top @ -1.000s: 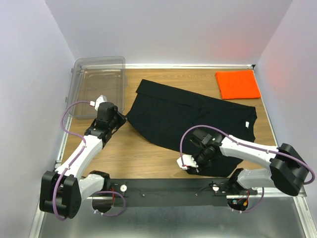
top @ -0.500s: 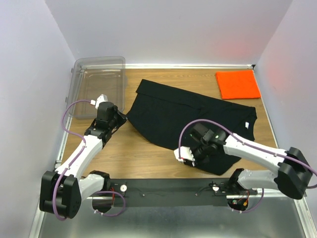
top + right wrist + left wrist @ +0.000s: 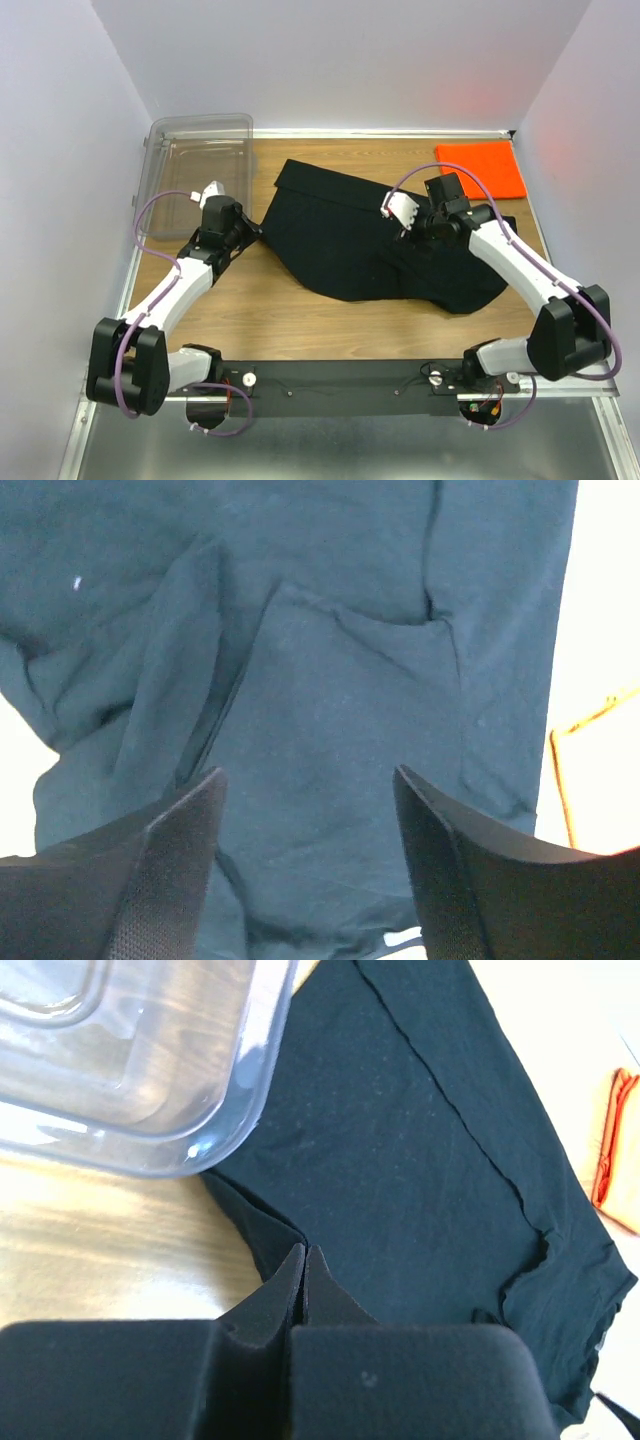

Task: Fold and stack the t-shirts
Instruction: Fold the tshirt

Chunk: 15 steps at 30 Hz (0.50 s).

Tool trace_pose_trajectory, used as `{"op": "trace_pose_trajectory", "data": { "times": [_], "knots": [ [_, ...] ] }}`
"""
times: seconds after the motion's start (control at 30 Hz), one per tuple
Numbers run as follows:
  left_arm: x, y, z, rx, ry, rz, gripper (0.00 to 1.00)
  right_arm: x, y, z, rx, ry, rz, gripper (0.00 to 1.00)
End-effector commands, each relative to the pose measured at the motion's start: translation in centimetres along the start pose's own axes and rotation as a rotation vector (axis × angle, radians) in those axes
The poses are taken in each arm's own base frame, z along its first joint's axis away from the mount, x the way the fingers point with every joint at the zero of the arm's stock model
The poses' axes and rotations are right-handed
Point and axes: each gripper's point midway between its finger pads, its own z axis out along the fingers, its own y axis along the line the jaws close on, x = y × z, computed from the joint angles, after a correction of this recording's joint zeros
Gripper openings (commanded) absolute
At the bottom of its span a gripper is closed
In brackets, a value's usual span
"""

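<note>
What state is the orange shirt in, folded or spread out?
Folded: the orange shirt lies as a small, neat rectangle, and the left wrist view shows layered edges along its side.

Bare wooden tabletop (image 3: 290, 310) lies open along the near side of the large black cloth t-shirt (image 3: 340, 230), with a narrow strip behind it. A clear plastic bin (image 3: 200, 121) crowds its left corner. A folded bright orange t-shirt (image 3: 480, 168) sits near its far-right corner, and the right arm (image 3: 510, 255) crosses above its right part.
</note>
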Motion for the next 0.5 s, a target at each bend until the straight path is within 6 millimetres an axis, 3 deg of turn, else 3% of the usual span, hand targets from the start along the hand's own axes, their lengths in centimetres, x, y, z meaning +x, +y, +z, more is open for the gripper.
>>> {"op": "trace_pose_trajectory", "data": {
  "times": [0.0, 0.03, 0.07, 0.17, 0.27, 0.43, 0.47],
  "knots": [
    [-1.2, -2.2, 0.2, 0.083, -0.011, 0.033, 0.00, -1.7, -1.4, -1.3, 0.102, -0.068, 0.127, 0.72],
    [-1.2, -2.2, 0.2, 0.087, -0.009, 0.035, 0.00, -2.0, -0.1, -1.5, 0.043, -0.101, 0.085, 0.69],
    [-1.2, -2.3, 0.2, 0.092, -0.008, 0.037, 0.00, -2.2, 4.1, -2.0, -0.133, -0.160, 0.050, 0.68],
    [-1.1, -2.3, 0.2, 0.096, -0.005, 0.049, 0.00, -1.1, 9.3, -2.5, -0.343, -0.198, -0.068, 0.65],
    [-0.9, -2.1, 0.3, 0.095, 0.000, 0.058, 0.00, 0.5, 11.4, -1.9, -0.384, -0.145, -0.129, 0.61],
    [-0.3, -1.9, 0.6, 0.099, 0.019, 0.057, 0.00, 0.3, 15.8, -0.6, -0.434, -0.079, -0.294, 0.63],
    [0.0, -1.7, 0.6, 0.097, 0.026, 0.054, 0.00, 0.6, 15.2, 0.2, -0.380, -0.038, -0.322, 0.66]
  ]
}}
